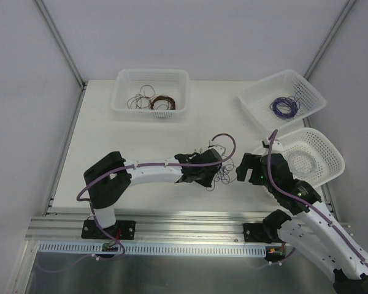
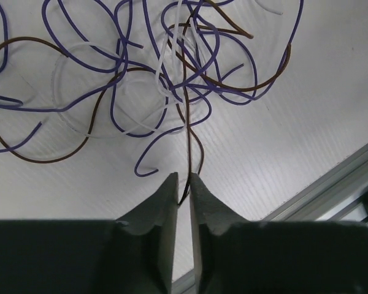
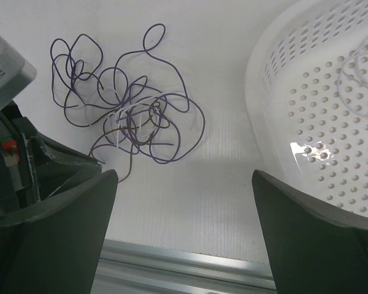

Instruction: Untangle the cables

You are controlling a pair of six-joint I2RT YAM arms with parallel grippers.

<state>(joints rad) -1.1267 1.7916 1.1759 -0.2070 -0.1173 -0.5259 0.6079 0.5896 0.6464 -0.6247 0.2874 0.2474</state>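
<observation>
White links (image 1: 153, 174), black joints (image 1: 107, 184), lilac hoses (image 1: 159, 165), dark wedge end effector fingers (image 2: 162, 214)

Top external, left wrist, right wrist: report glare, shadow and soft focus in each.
Top external: even diffuse light, bright sheen on the metal rail. Left wrist: the cables sharp, almost shadowless; the left hand dark and featureless. Right wrist: glare spot on the white basket floor; the right hand near-black, edges soft.

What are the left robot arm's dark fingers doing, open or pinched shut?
Shut: the left gripper pinches a thin brown wire between nearly touching fingers.
</observation>
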